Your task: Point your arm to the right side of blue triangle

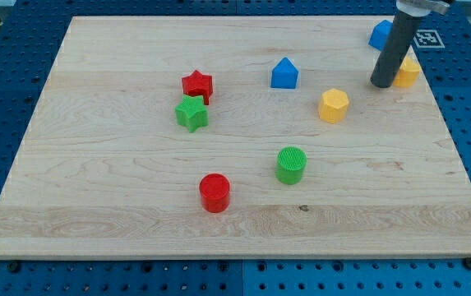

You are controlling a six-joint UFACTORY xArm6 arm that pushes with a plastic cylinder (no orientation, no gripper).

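Observation:
The blue triangle block [284, 74] sits on the wooden board [120, 189] right of the middle, near the view's top. My tip [380, 84] rests on the board well to the right of it, roughly level with it. The rod rises toward the top right corner. A yellow block [408, 71] lies just right of my tip, partly hidden behind the rod. A second blue block [380, 34] lies above my tip, partly hidden by the rod.
A yellow hexagon [334, 105] lies between the blue triangle and my tip, a little lower. A red star [196, 85] and a green star [191, 113] sit left of the middle. A green cylinder [291, 164] and a red cylinder [214, 192] lie lower down.

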